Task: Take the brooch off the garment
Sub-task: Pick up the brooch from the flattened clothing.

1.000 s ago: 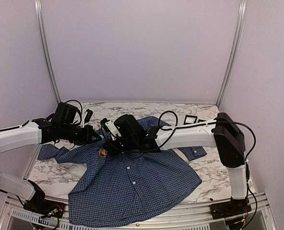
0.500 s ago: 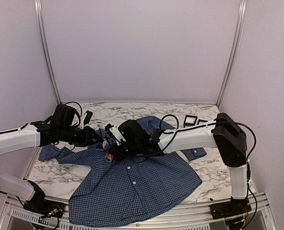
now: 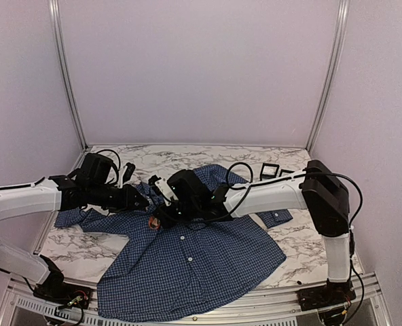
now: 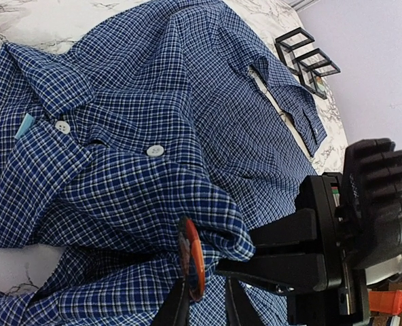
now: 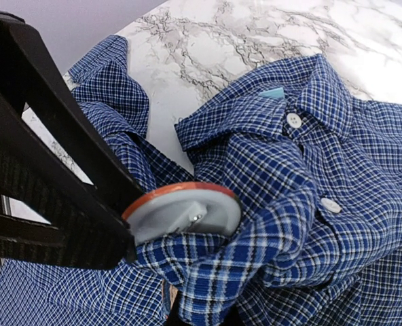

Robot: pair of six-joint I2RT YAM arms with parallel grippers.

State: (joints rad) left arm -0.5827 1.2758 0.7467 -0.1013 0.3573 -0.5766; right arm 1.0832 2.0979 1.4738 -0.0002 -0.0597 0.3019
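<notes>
I see the brooch [image 5: 184, 212], grey face up, sitting on a bunched fold of the shirt [image 5: 364, 176]. The left gripper [image 5: 128, 236] touches its orange rim.

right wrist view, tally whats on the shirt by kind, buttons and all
buttons: 2
brooch: 1
label: 1
total on the shirt: 4
</notes>
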